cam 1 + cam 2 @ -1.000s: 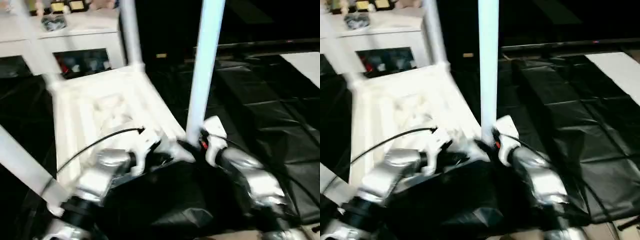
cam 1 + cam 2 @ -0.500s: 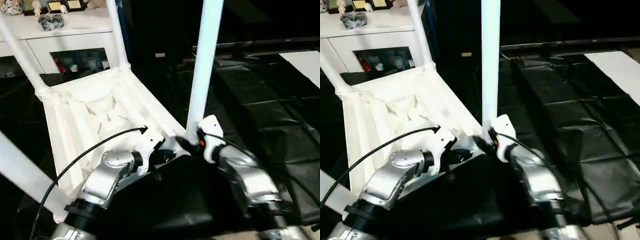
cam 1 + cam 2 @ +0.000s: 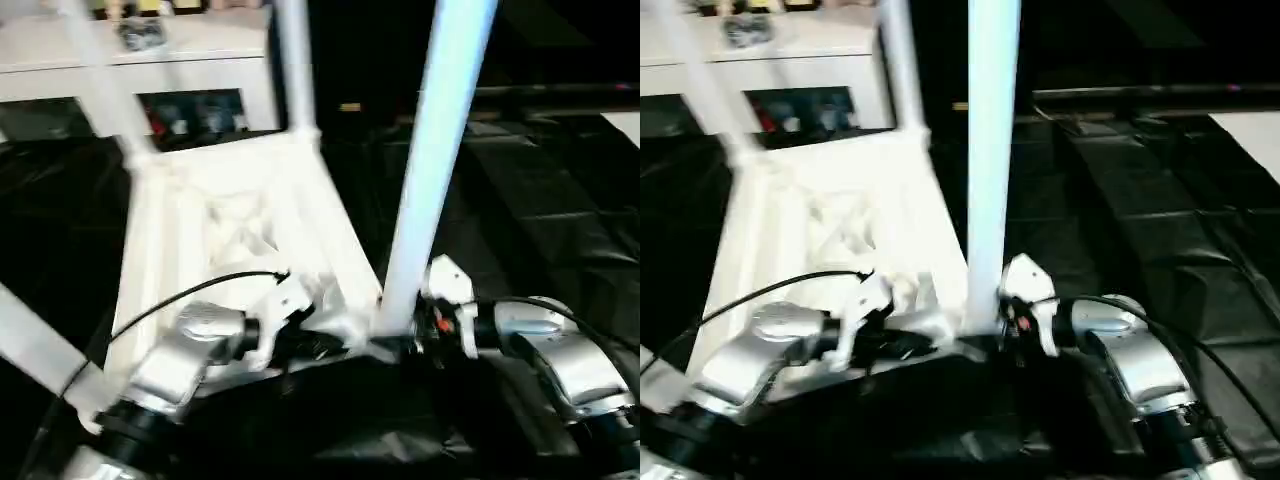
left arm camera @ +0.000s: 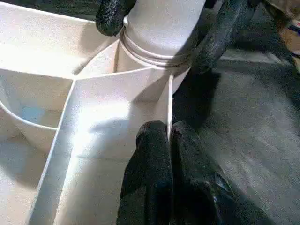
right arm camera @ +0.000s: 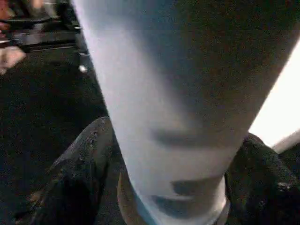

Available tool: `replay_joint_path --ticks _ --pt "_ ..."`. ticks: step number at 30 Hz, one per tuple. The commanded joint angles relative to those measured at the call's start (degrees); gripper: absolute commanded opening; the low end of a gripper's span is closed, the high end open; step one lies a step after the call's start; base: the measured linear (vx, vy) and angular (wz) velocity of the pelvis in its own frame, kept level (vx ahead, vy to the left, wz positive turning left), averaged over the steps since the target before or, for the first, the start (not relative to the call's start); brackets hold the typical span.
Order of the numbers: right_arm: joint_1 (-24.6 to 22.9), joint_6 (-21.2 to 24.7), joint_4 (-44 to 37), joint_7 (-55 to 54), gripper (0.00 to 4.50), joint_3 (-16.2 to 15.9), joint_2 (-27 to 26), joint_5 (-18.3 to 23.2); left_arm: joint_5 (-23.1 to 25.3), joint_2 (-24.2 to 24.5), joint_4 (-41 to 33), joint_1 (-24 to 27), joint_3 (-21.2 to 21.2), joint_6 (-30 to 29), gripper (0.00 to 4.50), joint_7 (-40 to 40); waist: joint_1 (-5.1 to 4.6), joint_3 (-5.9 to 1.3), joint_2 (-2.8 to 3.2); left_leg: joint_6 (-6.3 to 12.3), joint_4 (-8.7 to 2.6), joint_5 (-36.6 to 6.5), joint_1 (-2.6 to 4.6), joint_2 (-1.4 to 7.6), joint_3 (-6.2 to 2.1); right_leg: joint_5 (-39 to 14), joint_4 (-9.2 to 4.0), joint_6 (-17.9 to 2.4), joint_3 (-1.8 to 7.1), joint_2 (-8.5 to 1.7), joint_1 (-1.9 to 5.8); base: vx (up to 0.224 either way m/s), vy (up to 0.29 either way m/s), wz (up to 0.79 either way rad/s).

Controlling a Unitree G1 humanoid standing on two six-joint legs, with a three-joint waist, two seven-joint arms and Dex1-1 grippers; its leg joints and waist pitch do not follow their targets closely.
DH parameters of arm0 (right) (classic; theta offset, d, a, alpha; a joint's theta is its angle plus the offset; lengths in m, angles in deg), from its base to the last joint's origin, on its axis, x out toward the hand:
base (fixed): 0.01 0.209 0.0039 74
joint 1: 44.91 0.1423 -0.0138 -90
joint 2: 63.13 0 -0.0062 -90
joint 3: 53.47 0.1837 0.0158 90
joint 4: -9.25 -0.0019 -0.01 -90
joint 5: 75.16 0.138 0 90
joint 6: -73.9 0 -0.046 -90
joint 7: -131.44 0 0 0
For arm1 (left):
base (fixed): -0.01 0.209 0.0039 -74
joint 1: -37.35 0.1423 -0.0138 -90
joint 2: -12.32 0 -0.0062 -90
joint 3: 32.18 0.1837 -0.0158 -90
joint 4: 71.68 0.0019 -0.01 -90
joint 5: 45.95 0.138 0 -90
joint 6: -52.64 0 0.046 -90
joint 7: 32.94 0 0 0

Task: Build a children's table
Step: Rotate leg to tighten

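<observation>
The white tabletop (image 3: 230, 210) lies upside down with its ribbed underside up. Legs stand in its corner sockets: two at the far corners (image 3: 295, 70) (image 3: 100, 90), one at the near left (image 3: 40, 350) and one at the near right (image 3: 430, 170). My right gripper (image 3: 400, 340) sits at the base of the near right leg (image 5: 178, 108), with a black finger (image 5: 79, 178) pressed on each side of it. My left gripper (image 4: 168, 140) is shut on a thin rib of the tabletop (image 4: 117, 103) just beside that socket. Its white wrist (image 3: 290, 300) rests over the near edge.
A white cabinet (image 3: 200, 50) with small objects on top stands behind the table. Black sheeting (image 3: 540, 200) covers the floor all around. A white panel (image 3: 1250, 130) lies at the far right.
The view has shifted. My right forearm has swung out to the right and now reaches the leg's base more from the side. The left gripper keeps its hold on the rib.
</observation>
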Motion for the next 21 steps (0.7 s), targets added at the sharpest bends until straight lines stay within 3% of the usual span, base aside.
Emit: replay_joint_path --ticks 1,3,10,15,19,21 --pt "0.3 1.0 -2.4 3.0 3.10 -2.6 -0.5 2.1 -2.7 -0.8 -2.3 -2.3 0.7 2.1 0.00 -2.2 -0.20 -3.08 -1.07 3.57 -4.37 -14.6 1.16 1.81 -0.24 -14.7 -3.98 -13.5 1.69 -1.23 2.27 0.000 0.000 0.00" --pt "0.4 2.0 -2.9 4.0 2.97 -2.8 -0.2 2.9 -3.0 -0.3 -2.1 -2.4 0.7 2.0 0.00 -3.0 -0.07 -3.09 -1.13 3.17 -4.34 -15.1 1.46 1.85 -0.11 -15.2 -4.09 -13.4 1.84 -1.20 2.01 0.000 0.000 0.00" --pt "-0.1 4.0 -4.6 6.6 2.49 -4.0 1.0 4.3 -3.9 1.2 -2.1 -2.3 0.9 1.8 0.00 -5.7 -0.01 -3.14 -1.36 3.36 -4.33 -13.8 1.09 1.75 -0.02 -15.1 -3.89 -12.9 2.04 -1.26 2.14 0.000 0.000 0.00" --pt "-0.9 4.1 -5.1 6.2 2.45 -4.4 0.7 4.2 -3.8 1.1 -2.1 -2.0 0.8 2.1 0.00 -5.6 -0.01 -3.14 -1.43 3.15 -4.34 -13.9 1.15 1.75 0.07 -16.3 -4.05 -12.2 2.17 -1.26 2.04 0.000 0.000 0.00" --pt "-1.4 1.8 -2.8 -0.2 2.45 -3.3 -3.0 2.3 -3.1 -0.4 -1.0 -2.2 0.2 2.8 0.00 -2.3 -0.12 -3.16 -1.43 2.87 -4.31 -13.7 1.07 1.66 0.11 -16.2 -4.06 -12.1 2.23 -1.23 1.90 0.000 0.000 0.00" --pt "-0.9 0.6 1.2 -8.9 2.45 -1.7 -7.6 -0.3 -1.7 -2.7 0.7 -3.0 -0.8 2.6 0.00 2.9 -0.60 -3.05 -1.44 2.15 -4.34 -14.2 0.86 1.50 0.12 -17.2 -4.20 -11.8 2.18 -1.22 1.79 0.000 0.000 0.00"
